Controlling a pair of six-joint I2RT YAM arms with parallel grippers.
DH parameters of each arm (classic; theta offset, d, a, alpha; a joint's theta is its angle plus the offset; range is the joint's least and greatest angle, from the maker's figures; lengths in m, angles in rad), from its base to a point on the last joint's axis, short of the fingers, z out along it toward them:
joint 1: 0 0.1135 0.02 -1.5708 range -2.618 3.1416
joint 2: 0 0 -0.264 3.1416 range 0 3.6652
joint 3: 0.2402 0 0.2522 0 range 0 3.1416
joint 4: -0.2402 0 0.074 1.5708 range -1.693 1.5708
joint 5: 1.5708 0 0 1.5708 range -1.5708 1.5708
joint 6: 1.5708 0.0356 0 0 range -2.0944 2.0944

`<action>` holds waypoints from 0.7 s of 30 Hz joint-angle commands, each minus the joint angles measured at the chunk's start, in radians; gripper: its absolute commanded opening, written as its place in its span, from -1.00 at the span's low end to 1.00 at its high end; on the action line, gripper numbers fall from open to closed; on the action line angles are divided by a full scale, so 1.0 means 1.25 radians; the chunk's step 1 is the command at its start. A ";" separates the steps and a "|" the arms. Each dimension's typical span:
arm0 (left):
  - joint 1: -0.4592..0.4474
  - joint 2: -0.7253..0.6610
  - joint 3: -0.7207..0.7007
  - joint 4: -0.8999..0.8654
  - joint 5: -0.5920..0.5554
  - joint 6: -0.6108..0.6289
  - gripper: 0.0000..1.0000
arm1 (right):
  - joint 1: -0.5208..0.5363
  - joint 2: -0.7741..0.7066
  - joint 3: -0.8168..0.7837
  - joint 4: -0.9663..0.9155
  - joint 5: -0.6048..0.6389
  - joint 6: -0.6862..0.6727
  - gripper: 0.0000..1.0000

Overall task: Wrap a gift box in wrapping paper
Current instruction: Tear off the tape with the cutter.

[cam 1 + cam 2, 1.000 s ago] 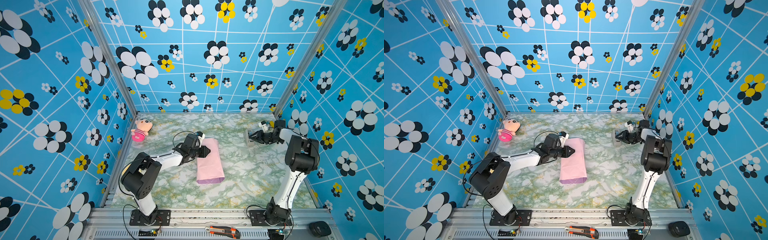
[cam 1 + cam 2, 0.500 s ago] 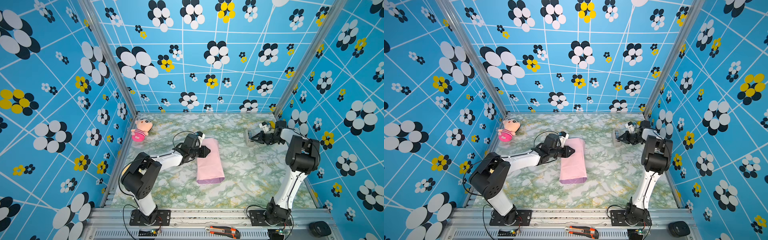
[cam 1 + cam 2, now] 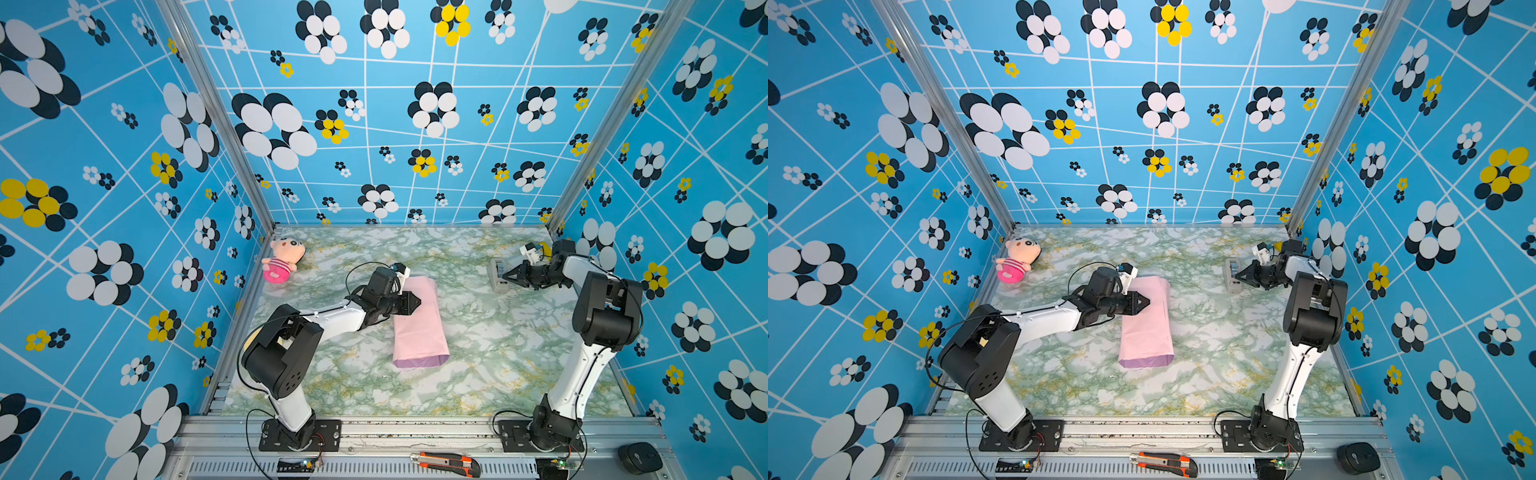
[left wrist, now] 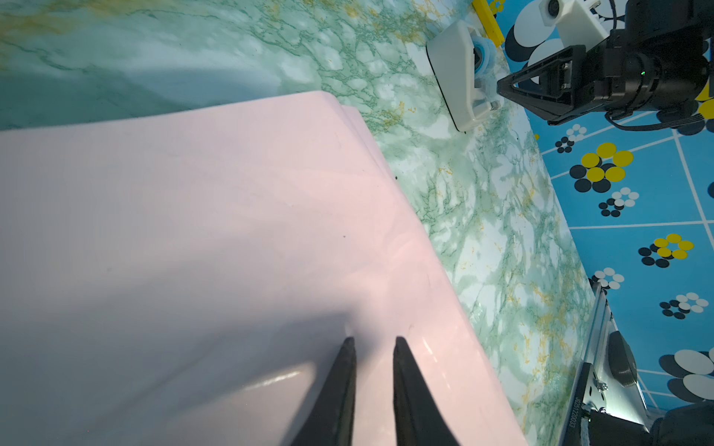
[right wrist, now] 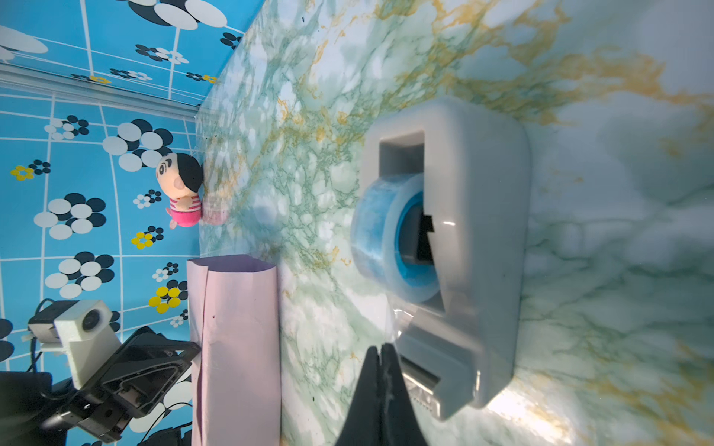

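Note:
The wrapping paper [image 3: 419,328] [image 3: 1146,328] lies mid-table, folded over into a long pink tube with lilac showing at its near open end. The gift box is hidden. My left gripper [image 3: 417,301] [image 4: 374,340] rests on the top of the folded paper [image 4: 232,231], jaws a narrow gap apart with nothing between them. At the far right, my right gripper [image 3: 505,276] [image 5: 380,347] is shut at the cutter end of the grey tape dispenser [image 5: 479,251], just beside the clear tape's loose end below the blue roll [image 5: 382,231].
A pink-striped plush doll [image 3: 282,259] lies in the far left corner. The tape dispenser [image 3: 496,276] stands near the right wall. An orange utility knife [image 3: 446,461] and a black round device [image 3: 640,457] sit on the front rail, off the table.
My right gripper has closed at the dispenser's cutter. The left arm and the paper have stayed put.

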 commanded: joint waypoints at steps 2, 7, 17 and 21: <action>-0.001 0.070 -0.029 -0.155 -0.069 0.017 -0.57 | -0.004 -0.051 -0.007 -0.038 -0.035 0.042 -1.00; -0.003 0.069 -0.031 -0.153 -0.069 0.018 -0.57 | -0.006 -0.064 -0.032 -0.047 -0.028 0.073 -1.00; -0.004 0.074 -0.033 -0.153 -0.065 0.019 -0.57 | -0.006 -0.062 -0.029 0.000 0.089 0.026 -0.29; -0.004 0.077 -0.032 -0.151 -0.067 0.018 -0.57 | -0.005 -0.017 0.003 0.019 0.062 0.015 -0.21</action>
